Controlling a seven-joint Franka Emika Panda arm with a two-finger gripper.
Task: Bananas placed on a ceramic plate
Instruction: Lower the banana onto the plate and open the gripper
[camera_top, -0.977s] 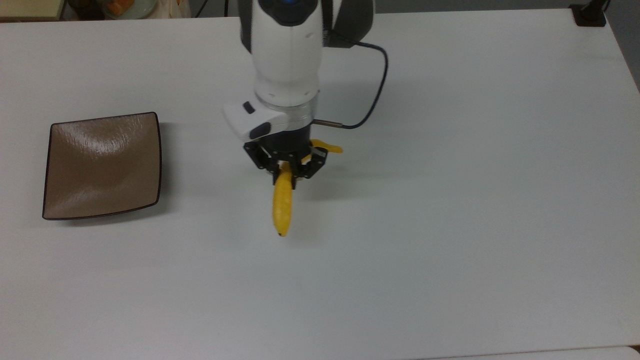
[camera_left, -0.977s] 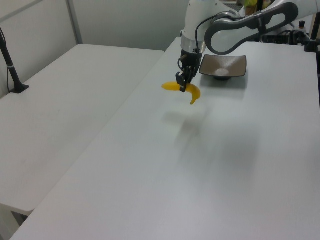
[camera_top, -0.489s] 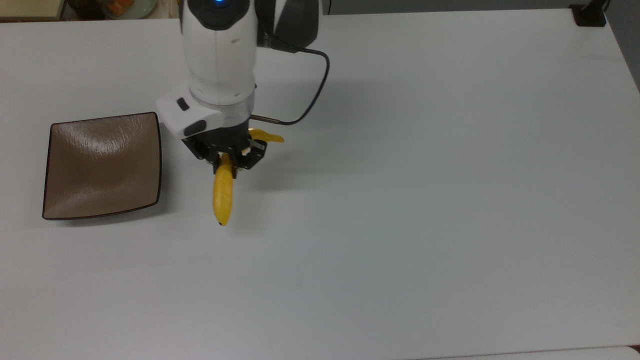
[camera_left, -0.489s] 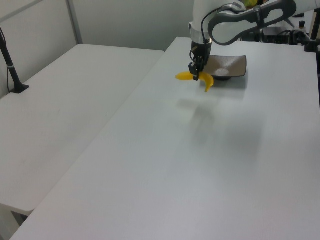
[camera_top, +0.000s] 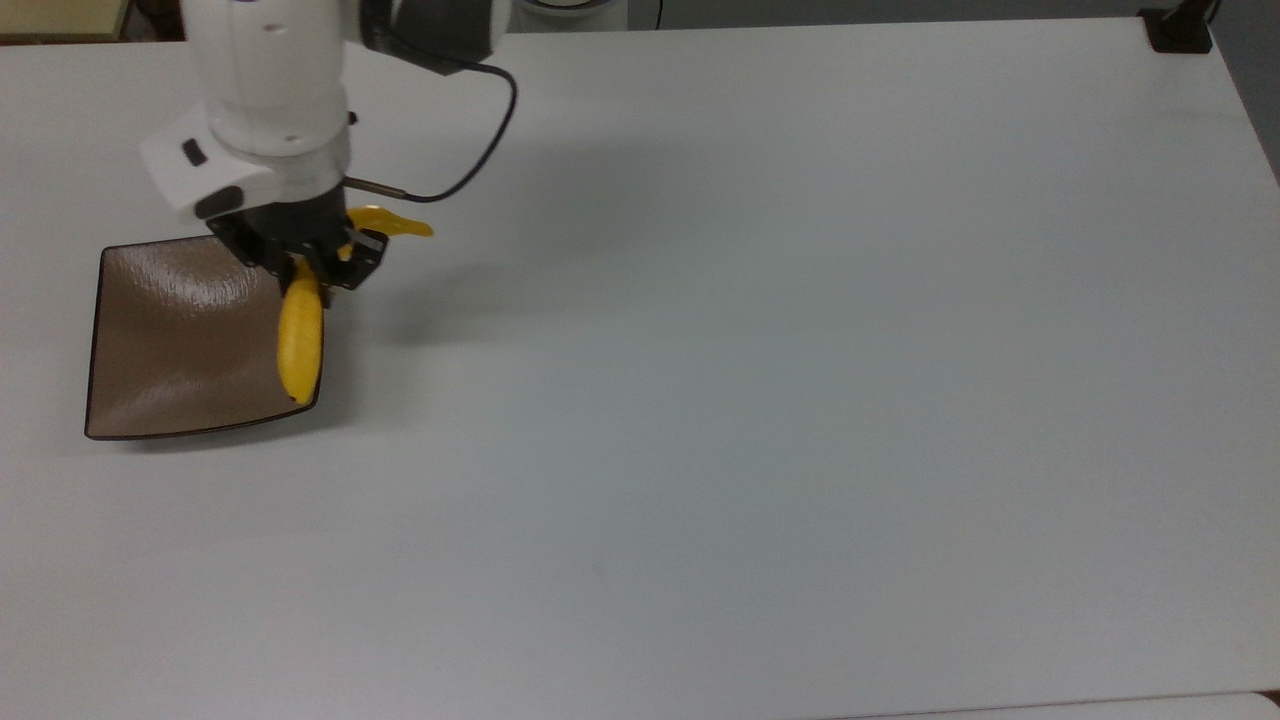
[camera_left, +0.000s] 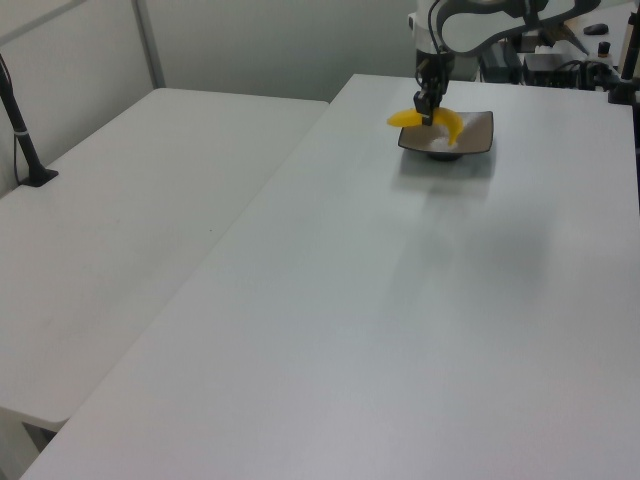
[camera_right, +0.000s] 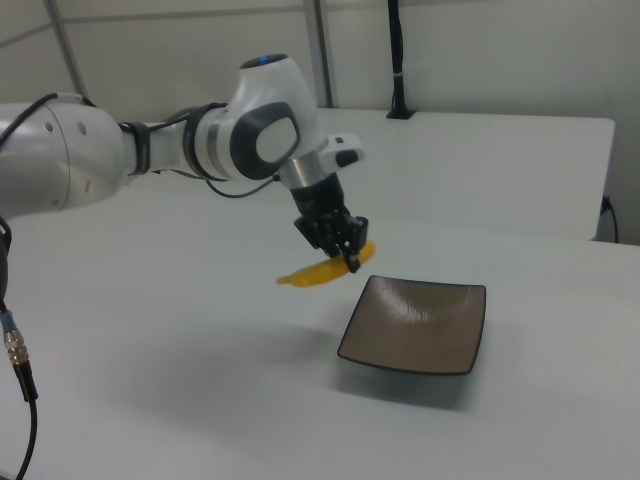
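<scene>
The bright yellow banana (camera_top: 300, 345) hangs in the air, and my gripper (camera_top: 312, 270) is shut on its middle. Its dark tip reaches over the near right corner of the square glossy brown ceramic plate (camera_top: 170, 340) in the top view, while its stem end sticks out past the plate's right edge. From the left view, the banana (camera_left: 443, 121) and gripper (camera_left: 430, 108) hover over the plate (camera_left: 480, 138). The right view has the banana (camera_right: 310, 274) held by the gripper (camera_right: 346, 256) above the table, just at the plate's (camera_right: 420, 325) left corner.
A black cable (camera_top: 480, 150) loops off the wrist. A black post base (camera_top: 1180, 30) sits at the top view's far right corner. In the left view a second white table (camera_left: 130, 220) with a black post (camera_left: 25, 140) stands to the left.
The arm has carried the banana leftward in the top view, from the middle of the table to the plate's right edge. The grip has stayed the same.
</scene>
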